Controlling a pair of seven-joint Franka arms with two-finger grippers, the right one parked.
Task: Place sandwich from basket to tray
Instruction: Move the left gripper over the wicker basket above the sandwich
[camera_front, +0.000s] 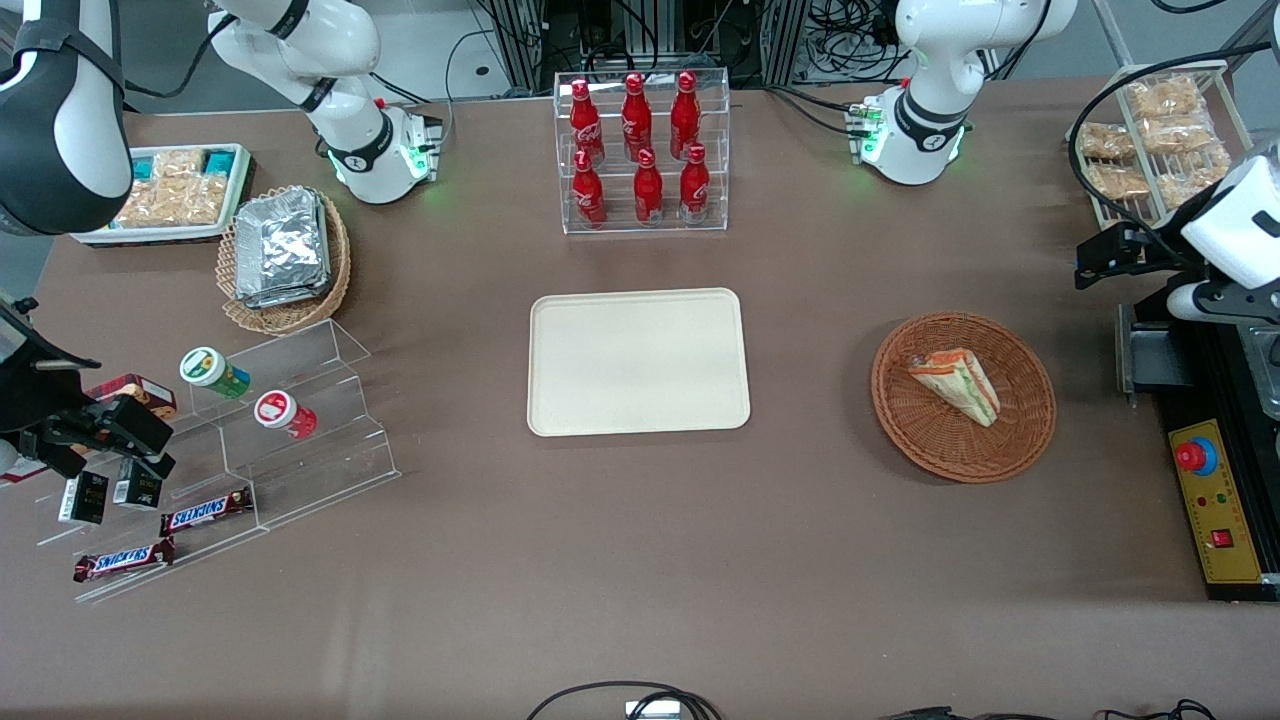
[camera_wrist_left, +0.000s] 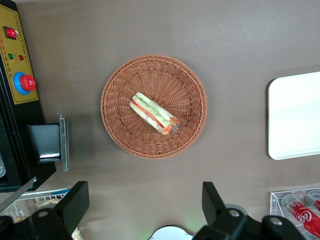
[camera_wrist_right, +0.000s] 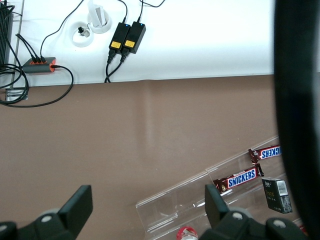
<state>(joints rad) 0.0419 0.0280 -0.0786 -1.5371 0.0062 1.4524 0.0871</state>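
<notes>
1. Lying in the middle of the basket: sandwich, filling edge turned toward the front camera.
2. Hanging high above table, well apart from sandwich: gripper, spread wide, gripping nothing; basket sitting clear of both fingertips.
3. Sitting empty mid-table, toward the parked arm's end from the basket: tray.
4. Getting cut off in wrist view: tray, only one end showing.
5. Showing in both wrist view and front view: gripper fingers; in front view, arm running out of frame past the control box.
</notes>
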